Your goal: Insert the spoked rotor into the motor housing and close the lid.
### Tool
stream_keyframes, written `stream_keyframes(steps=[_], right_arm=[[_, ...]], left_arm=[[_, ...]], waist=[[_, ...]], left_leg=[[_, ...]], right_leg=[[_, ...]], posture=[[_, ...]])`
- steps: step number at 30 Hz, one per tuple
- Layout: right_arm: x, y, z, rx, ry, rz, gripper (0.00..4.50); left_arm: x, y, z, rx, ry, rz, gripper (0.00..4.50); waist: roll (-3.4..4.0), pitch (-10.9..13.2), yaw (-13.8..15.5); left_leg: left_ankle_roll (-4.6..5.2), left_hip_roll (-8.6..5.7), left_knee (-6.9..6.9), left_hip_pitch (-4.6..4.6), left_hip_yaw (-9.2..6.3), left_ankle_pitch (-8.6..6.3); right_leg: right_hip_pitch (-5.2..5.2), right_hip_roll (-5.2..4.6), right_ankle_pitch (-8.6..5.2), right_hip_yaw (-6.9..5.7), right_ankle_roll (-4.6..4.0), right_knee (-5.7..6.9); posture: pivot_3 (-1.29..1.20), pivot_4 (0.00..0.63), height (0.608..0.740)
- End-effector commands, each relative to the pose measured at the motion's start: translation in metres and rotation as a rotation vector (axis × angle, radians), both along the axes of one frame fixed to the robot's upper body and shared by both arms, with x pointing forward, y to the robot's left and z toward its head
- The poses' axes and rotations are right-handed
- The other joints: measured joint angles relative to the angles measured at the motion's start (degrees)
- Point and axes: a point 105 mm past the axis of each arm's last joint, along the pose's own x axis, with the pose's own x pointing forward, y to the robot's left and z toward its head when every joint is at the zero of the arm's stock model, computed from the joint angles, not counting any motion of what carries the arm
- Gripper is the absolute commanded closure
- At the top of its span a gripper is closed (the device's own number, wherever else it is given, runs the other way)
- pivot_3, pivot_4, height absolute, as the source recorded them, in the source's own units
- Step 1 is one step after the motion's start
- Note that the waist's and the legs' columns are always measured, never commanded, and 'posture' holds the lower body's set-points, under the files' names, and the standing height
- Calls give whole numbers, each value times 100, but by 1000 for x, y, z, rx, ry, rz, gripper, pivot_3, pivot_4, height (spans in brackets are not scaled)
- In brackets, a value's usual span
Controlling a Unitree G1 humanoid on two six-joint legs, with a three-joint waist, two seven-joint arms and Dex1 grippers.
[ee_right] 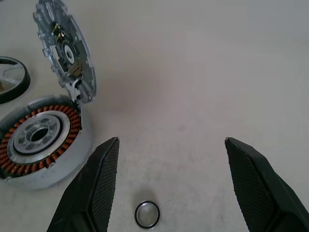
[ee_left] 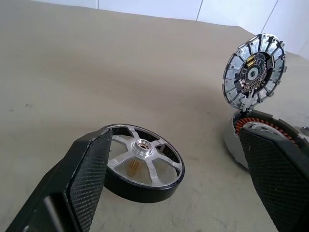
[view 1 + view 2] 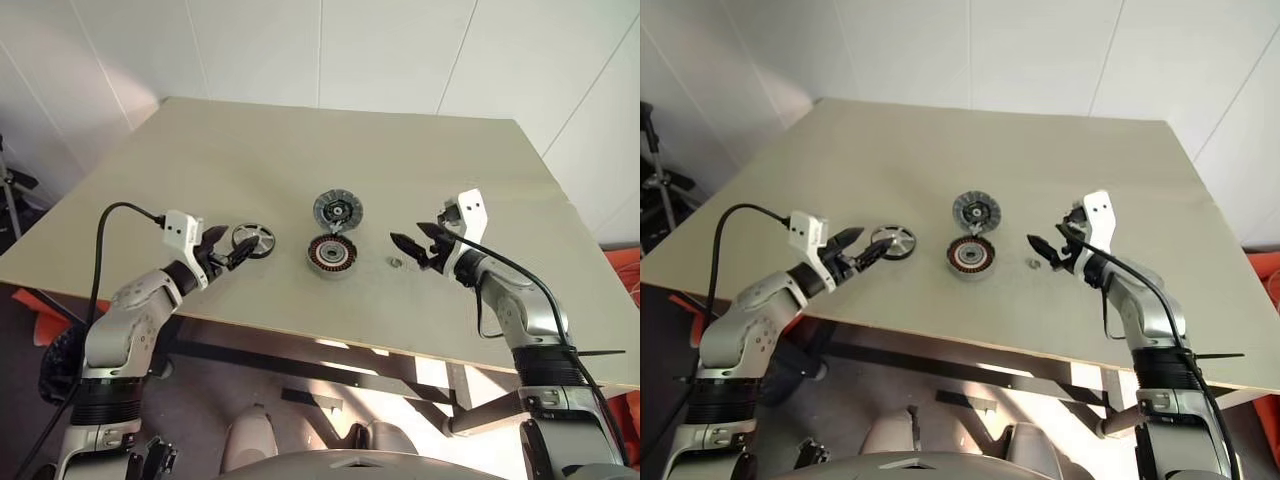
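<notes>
The spoked rotor [image 3: 254, 240] lies flat on the tan table [image 3: 250, 150], left of the motor housing [image 3: 332, 255]. The housing's copper winding ring [image 1: 38, 140] faces up around a silvery centre. The grey finned lid [image 3: 338, 210] stands tilted up from the housing's far edge. My left gripper [image 3: 232, 248] is open just short of the rotor [image 2: 142, 162], one finger [image 2: 82, 183] overlapping its rim, nothing gripped. My right gripper [image 3: 410, 238] is open to the right of the housing, hovering empty over the table.
A small metal ring [image 1: 147, 214] lies on the table between the housing and my right gripper. The table's near edge [image 3: 300, 335] runs just below both arms. A tripod [image 3: 660, 185] stands off the left side.
</notes>
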Motion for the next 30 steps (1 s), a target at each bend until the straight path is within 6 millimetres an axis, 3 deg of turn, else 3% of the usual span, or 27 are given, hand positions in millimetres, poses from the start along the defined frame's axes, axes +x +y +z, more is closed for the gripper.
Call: stream_keyframes(steps=[1, 6, 17, 27, 30], right_arm=[[-12, 8, 17, 2, -24, 108, 547], [-12, 7, 14, -53, -19, 91, 547], [-8, 24, 22, -39, -53, 84, 547], [-4, 23, 24, -46, -64, 75, 547], [0, 23, 26, -50, -71, 60, 547]], left_arm=[[2, -1, 10, 4, -41, 3, 49], [1, -4, 4, -1, -14, 5, 49], [4, -14, 2, -34, -2, 41, 49], [5, -14, 3, -15, -5, 46, 49], [8, -17, 13, -74, -23, 59, 49]], waist=[[0, 0, 7], [-1, 0, -10], [0, 0, -1], [0, 0, -1], [-1, 0, -2]], left_leg=[[1, -1, 0, -1, 0, 0], [2, 0, 0, 9, 1, -1], [1, 0, 0, 7, 1, -1], [0, -1, -1, 7, 1, 0], [0, -1, -1, 7, 1, 0]], right_leg=[[0, -1, 0, 0, 0, -1], [4, 0, 0, 3, 1, 0], [3, 0, 0, 3, 1, 2], [3, 0, 0, 3, 1, 1], [3, -1, 0, 3, 1, 1]], posture=[[0, 0, 740], [0, 0, 740], [0, 0, 740], [0, 0, 740], [0, 0, 740]])
